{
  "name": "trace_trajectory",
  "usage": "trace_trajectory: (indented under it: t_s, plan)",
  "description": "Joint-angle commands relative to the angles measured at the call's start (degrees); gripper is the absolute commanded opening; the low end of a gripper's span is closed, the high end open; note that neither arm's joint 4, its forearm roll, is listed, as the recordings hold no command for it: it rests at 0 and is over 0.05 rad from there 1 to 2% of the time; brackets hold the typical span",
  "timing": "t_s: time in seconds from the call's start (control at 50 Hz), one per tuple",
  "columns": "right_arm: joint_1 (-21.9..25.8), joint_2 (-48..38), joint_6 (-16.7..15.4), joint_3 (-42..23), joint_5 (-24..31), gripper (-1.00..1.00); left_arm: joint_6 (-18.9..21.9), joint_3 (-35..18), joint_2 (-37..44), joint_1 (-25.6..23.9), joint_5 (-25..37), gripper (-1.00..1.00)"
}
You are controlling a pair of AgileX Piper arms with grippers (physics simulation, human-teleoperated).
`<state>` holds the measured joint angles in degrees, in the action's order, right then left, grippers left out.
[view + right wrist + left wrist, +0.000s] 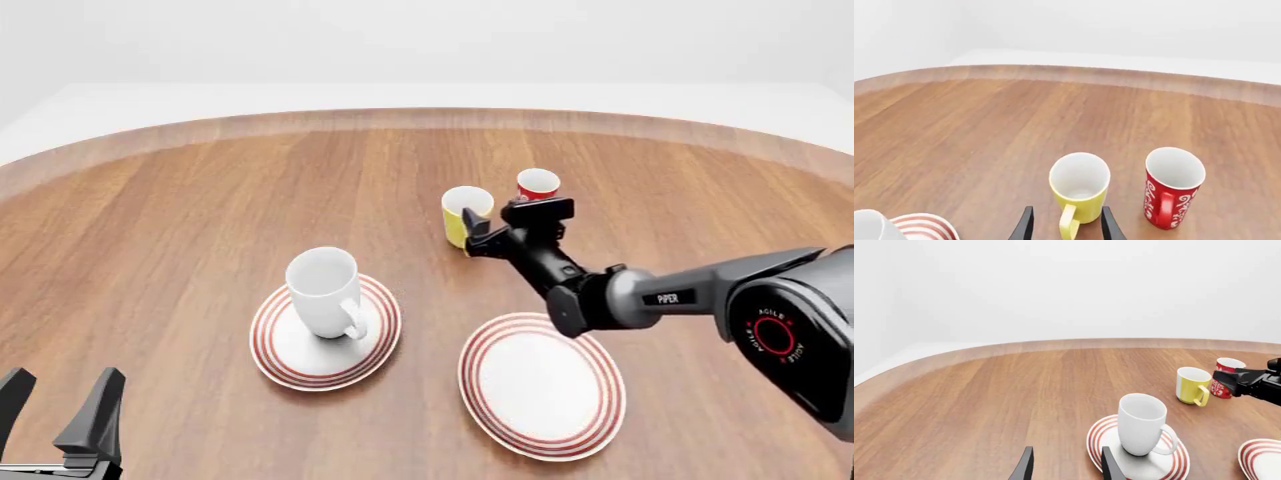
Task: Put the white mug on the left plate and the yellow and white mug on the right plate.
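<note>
Nearest the front camera, the left gripper (60,405) hangs with fingers apart, holding nothing. On the left plate (282,362) the white mug (324,292) stands upright. Farther off, the right gripper (514,222), fingers apart, straddles the handle of the yellow and white mug (1079,188), which stands on the desk (187,220). Closing off-centre could tip it into the red cup (1173,186) just beside it; the right plate (542,384) lies bare.

Right arm stretched forward across the table, right gripper (475,228) with jaws parted, fingers pointing away, left gripper (60,405) low at the near edge, jaws apart, holding nothing
</note>
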<state>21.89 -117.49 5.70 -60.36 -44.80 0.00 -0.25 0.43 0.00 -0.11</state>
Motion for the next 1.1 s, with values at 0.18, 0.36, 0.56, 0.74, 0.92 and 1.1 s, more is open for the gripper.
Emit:
trace_trajectory:
  t_s: [0.18, 0.36, 0.56, 0.74, 0.92, 1.1]
  plan:
    - [1.2, -3.6, 0.2, -3.2, 1.6, 1.0, 0.0, 0.0, 0.0, 0.0, 0.0, 1.0]
    - [1.6, -5.3, 0.4, -4.6, 2.1, 1.0, 0.0, 0.0, 0.0, 0.0, 0.0, 1.0]
    - [1.2, -7.3, 0.3, -5.8, 2.6, 1.0, 0.0, 0.0, 0.0, 0.0, 0.0, 1.0]
    - [0.4, -8.9, 0.4, -6.9, 2.9, 1.0, 0.0, 0.0, 0.0, 0.0, 0.0, 1.0]
    - [0.1, -11.2, 0.9, -8.5, 3.6, 1.0, 0.0, 0.0, 0.0, 0.0, 0.0, 1.0]
    - [0.6, -12.6, 1.3, -9.7, 4.4, 1.0, 0.0, 0.0, 0.0, 0.0, 0.0, 1.0]
